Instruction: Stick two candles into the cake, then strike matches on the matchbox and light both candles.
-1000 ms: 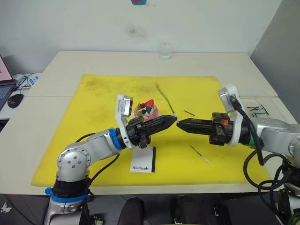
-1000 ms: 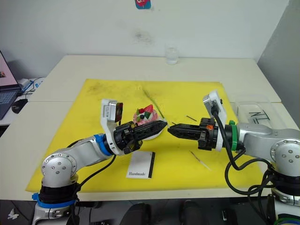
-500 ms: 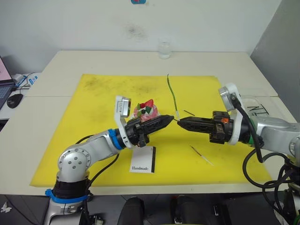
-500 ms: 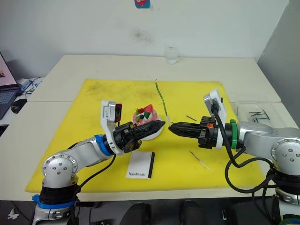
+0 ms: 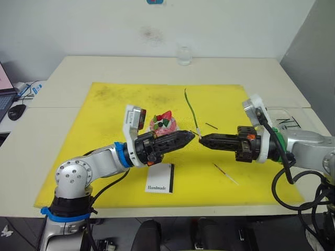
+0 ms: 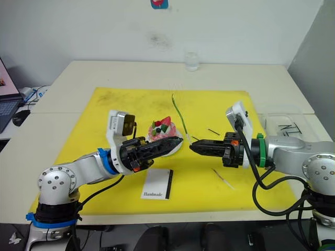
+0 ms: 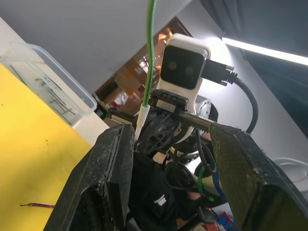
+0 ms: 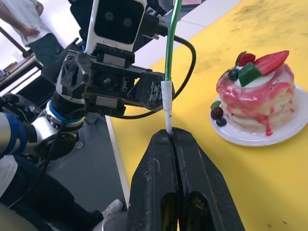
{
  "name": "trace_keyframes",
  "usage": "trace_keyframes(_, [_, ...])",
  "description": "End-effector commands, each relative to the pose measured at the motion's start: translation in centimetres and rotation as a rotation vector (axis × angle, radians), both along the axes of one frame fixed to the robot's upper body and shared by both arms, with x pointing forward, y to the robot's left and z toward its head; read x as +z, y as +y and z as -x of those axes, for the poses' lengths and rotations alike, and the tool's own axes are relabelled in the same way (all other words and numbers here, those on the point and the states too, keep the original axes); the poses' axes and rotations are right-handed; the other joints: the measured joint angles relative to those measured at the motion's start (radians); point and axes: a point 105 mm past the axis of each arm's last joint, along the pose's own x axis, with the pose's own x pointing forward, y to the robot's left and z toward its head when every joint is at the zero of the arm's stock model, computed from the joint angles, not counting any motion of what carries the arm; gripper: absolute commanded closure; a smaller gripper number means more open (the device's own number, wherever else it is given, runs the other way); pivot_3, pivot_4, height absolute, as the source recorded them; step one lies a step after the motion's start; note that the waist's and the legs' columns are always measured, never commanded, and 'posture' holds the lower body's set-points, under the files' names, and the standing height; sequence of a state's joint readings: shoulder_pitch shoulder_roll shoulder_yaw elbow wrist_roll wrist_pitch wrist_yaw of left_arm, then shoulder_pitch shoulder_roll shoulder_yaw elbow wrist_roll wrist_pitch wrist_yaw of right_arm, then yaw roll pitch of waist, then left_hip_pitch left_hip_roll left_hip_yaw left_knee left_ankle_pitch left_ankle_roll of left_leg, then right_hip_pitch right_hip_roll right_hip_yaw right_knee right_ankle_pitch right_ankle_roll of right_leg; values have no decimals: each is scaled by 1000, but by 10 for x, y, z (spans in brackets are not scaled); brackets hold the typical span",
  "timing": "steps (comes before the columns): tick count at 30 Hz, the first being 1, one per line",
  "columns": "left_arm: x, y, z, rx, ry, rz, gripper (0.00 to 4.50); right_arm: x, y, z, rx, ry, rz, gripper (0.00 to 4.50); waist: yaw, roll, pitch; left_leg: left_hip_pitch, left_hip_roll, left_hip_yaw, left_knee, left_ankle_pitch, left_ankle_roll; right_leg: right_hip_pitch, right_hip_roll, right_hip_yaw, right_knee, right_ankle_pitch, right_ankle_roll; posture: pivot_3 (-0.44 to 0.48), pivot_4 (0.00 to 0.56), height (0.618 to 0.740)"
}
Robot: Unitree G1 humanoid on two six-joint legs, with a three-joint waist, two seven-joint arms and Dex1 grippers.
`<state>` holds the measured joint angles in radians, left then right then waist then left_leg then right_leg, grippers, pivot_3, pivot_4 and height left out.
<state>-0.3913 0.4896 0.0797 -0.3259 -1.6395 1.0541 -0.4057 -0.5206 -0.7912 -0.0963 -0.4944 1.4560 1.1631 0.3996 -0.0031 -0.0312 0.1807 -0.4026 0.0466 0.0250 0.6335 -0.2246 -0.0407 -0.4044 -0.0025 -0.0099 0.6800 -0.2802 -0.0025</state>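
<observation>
The green candle (image 5: 191, 110) stands tilted above the yellow mat, its pale lower end pinched in my shut right gripper (image 5: 201, 139). My left gripper (image 5: 191, 136) faces it tip to tip; its fingers (image 7: 110, 187) stand apart, with the candle (image 7: 150, 48) beyond their tips, untouched. The cake (image 5: 164, 124) sits on its white plate (image 8: 293, 130) just behind the left gripper. The matchbox (image 5: 159, 179) lies flat under the left forearm. A dark red candle (image 5: 225, 173) lies on the mat by the right arm, and a short match (image 5: 211, 126) lies behind the right gripper.
The yellow mat (image 5: 104, 120) covers the middle of the white table. A glass (image 5: 183, 55) stands at the far edge, and a clear plastic box (image 5: 285, 117) sits to the right. A laptop and mouse (image 5: 15, 111) are at the far left. A person (image 8: 24, 24) stands in the background.
My left gripper has opened and let go of the green candle, which stays in the right gripper. The candle swung up more upright over the second.
</observation>
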Motion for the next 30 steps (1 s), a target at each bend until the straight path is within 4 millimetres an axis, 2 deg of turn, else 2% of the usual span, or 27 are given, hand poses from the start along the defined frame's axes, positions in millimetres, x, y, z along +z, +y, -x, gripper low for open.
trace_keyframes(1, [7,-5,2,-6,-57,0,1656,8,2,5,28,-54,-6,4500,0,0,0,0,0,0,0,0,0,0,0,0,0,0,0,0,150,735])
trace_keyframes(9, [10,-13,-1,-5,-78,25,1656,9,4,7,41,-52,-15,4500,0,0,0,0,0,0,0,0,0,0,0,0,0,0,0,0,150,735])
trace_keyframes(12, [11,-15,-2,-5,-84,35,2193,10,4,7,43,-50,-17,4500,0,0,0,0,0,0,0,0,0,0,0,0,0,0,0,0,150,735])
trace_keyframes(20, [8,-18,3,-39,-91,25,4485,10,6,6,44,-50,-25,4500,0,0,0,0,0,0,0,0,0,0,0,0,0,0,0,0,150,735])
trace_keyframes(28, [8,-17,1,-28,-100,23,4485,12,7,5,46,-51,-37,4500,0,0,0,0,0,0,0,0,0,0,0,0,0,0,0,0,150,735])
trace_keyframes(30, [10,-16,-1,-14,-106,29,4500,12,7,5,43,-56,-34,4104,0,0,0,0,0,0,0,0,0,0,0,0,0,0,0,0,150,735])
